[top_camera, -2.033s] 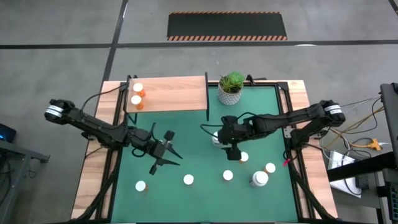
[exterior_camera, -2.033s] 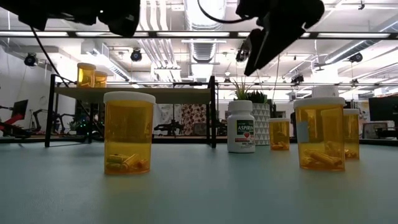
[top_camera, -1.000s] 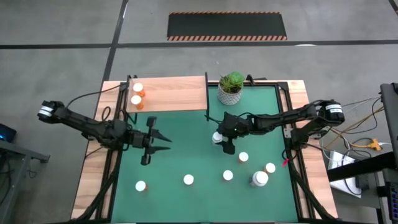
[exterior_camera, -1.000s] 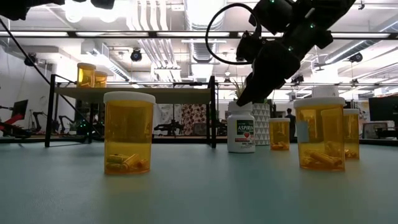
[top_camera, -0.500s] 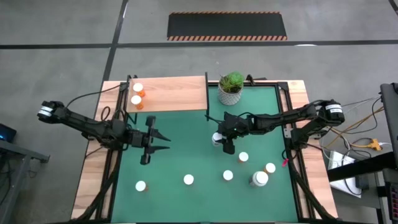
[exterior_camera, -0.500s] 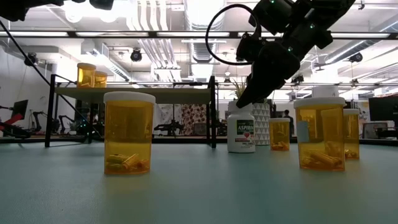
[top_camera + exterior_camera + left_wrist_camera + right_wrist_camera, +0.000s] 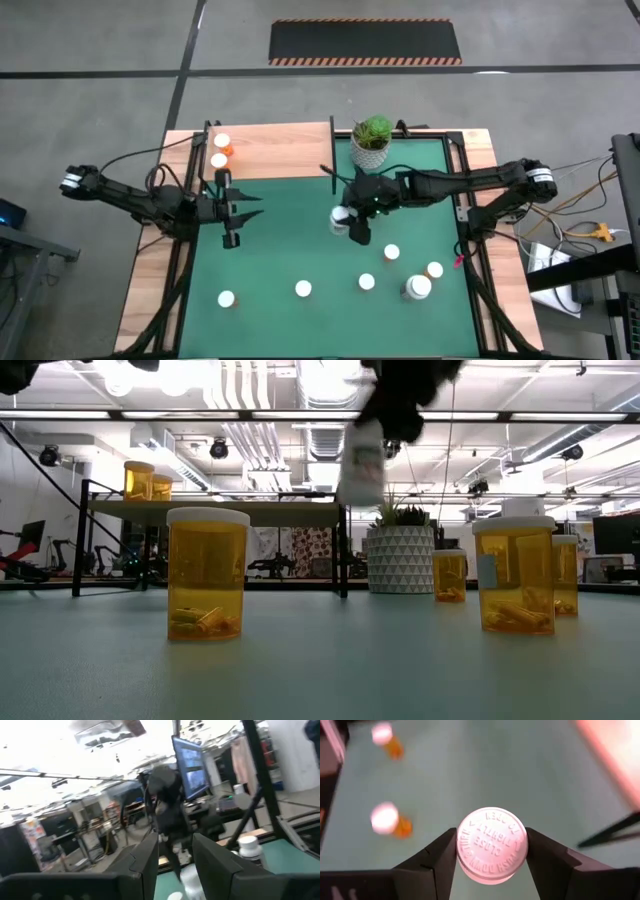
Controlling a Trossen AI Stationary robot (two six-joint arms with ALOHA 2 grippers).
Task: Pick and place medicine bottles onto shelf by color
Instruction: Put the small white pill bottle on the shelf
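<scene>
Both arms were slim, dark and jointed, each with a pale grey collar near its base and black cables trailing; each tool ended in two black wedge-shaped fingers point(image 7: 434, 860).

The right arm reaches in from the table's 3 o'clock edge toward the middle, its right gripper point(image 7: 345, 218) lifted off the surface — fingers point(image 7: 442, 857) clamped on either side of a white bottle point(image 7: 491, 845). The left arm stretches in from 9 o'clock, its left gripper point(image 7: 243, 211) hovering over the left half, fingers point(image 7: 150, 860) parted with nothing between them.
</scene>
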